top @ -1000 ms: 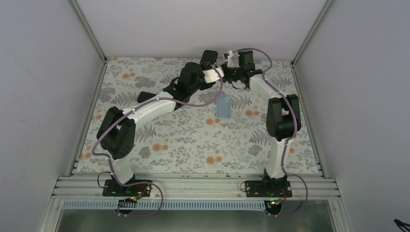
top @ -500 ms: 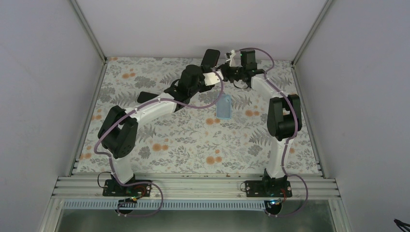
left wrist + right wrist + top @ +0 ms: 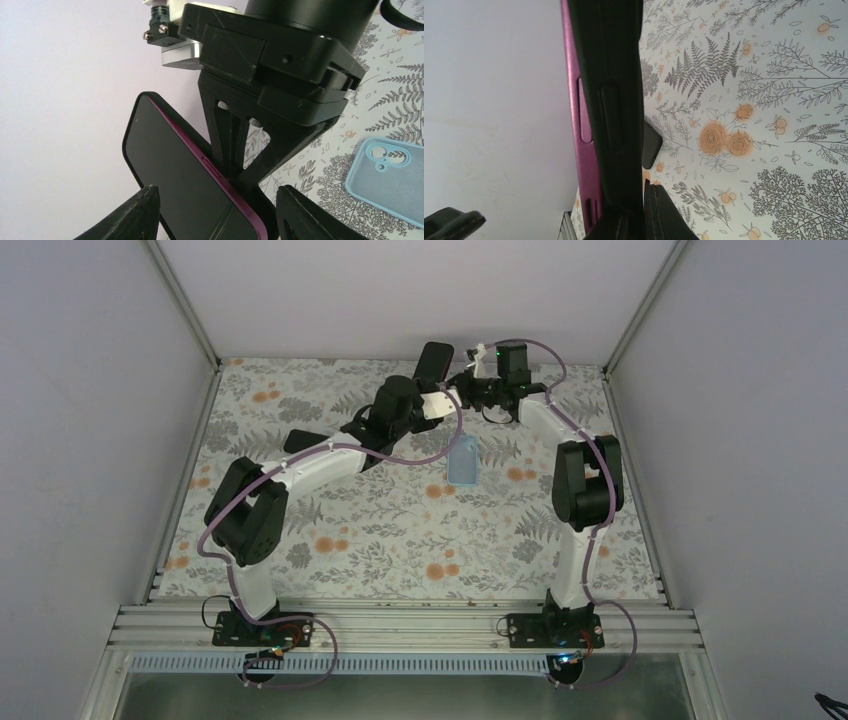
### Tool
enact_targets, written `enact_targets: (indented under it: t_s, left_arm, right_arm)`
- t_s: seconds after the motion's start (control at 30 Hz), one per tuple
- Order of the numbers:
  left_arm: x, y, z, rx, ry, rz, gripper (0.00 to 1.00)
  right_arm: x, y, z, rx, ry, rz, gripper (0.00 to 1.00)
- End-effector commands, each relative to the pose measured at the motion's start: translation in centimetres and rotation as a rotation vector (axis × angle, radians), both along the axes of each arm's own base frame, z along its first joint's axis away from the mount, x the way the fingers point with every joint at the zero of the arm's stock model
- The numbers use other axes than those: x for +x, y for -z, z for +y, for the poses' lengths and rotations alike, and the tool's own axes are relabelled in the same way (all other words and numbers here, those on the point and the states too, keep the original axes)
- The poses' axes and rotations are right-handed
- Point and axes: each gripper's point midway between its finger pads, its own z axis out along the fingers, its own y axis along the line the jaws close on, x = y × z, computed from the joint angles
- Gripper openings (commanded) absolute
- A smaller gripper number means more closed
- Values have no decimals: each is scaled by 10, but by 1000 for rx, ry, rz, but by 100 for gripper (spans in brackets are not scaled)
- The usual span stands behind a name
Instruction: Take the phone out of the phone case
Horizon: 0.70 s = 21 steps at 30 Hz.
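Observation:
The phone (image 3: 432,361) is held upright in the air at the back of the table, with a dark screen (image 3: 185,185) and a magenta side edge (image 3: 583,115). My right gripper (image 3: 466,383) is shut on its side, the fingertips pinching its edge. My left gripper (image 3: 438,388) is open, with its fingers (image 3: 132,215) standing either side of the phone's lower end without touching it. The light blue phone case (image 3: 463,460) lies empty and flat on the table, its camera cut-out showing in the left wrist view (image 3: 387,177).
A second black phone (image 3: 299,439) lies flat on the floral table cover beside the left arm and also shows in the right wrist view (image 3: 651,145). White walls enclose the back and both sides. The metal rail (image 3: 400,625) runs along the near edge.
The left arm has moved slightly down and its gripper sits a little closer around the phone. The right gripper has edged right with the phone. The case has not moved.

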Motion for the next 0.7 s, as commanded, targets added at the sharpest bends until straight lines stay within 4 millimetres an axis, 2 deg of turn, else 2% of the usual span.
enact_targets:
  t_s: [0.0, 0.23, 0.57, 0.67]
  left_arm:
    - [-8, 10, -5, 2, 33, 22, 59]
    - [-8, 11, 0, 16, 14, 12, 59]
    - [15, 6, 17, 2, -72, -14, 59]
    - [20, 12, 19, 29, -79, -3, 59]
  right_arm:
    - [2, -41, -1, 47, -23, -116, 3]
    - [3, -42, -1, 43, -18, -120, 3]
    - [-3, -49, -2, 50, -22, -133, 3]
    - [-4, -50, -2, 54, -23, -132, 3]
